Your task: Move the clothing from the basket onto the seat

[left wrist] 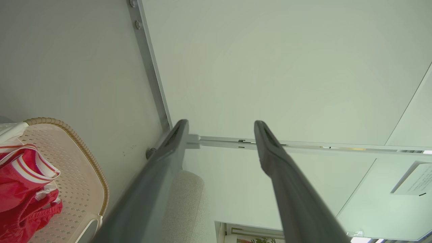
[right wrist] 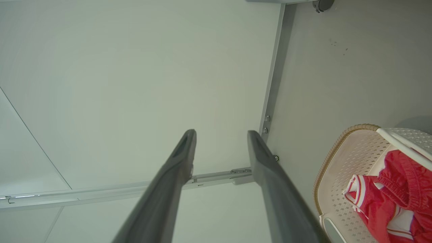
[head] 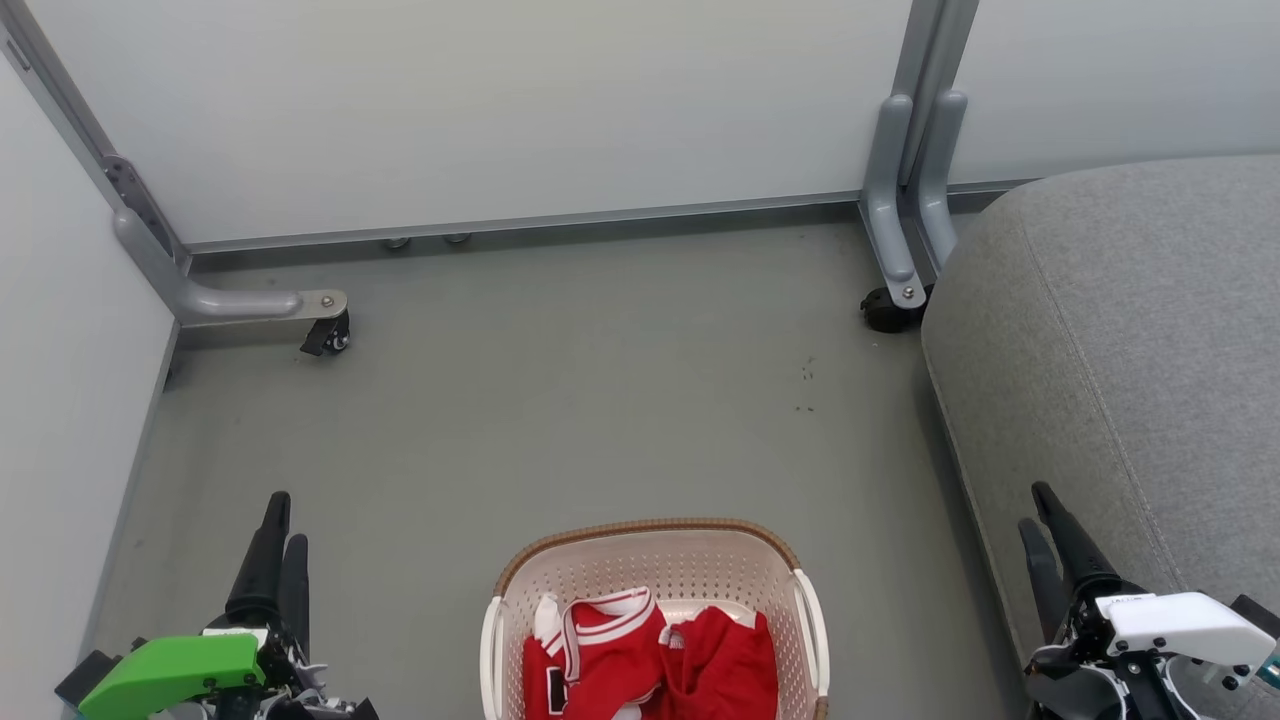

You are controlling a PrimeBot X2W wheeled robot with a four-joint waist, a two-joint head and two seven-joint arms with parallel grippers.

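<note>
The basket (head: 650, 527) stands on the floor at the bottom centre of the head view, with the red clothing (head: 650, 660) with white striped trim bunched inside it. The grey seat (head: 1120, 330) fills the right side. My left gripper (head: 287, 520) hangs to the left of the basket, apart from it. Its wrist view shows it open (left wrist: 220, 123) with nothing between the fingers, and the basket (left wrist: 91, 158) and clothing (left wrist: 20, 189) at its left edge. My right gripper (head: 1035, 505) is in front of the seat's edge, open (right wrist: 221, 132) and empty, with the basket (right wrist: 329, 158) and clothing (right wrist: 388, 199) at its lower right.
White partition panels close off the back and left. Their grey metal feet carry castors at the left (head: 325, 335) and by the seat's corner (head: 890, 305). Grey floor (head: 600, 400) stretches between the basket and the panels.
</note>
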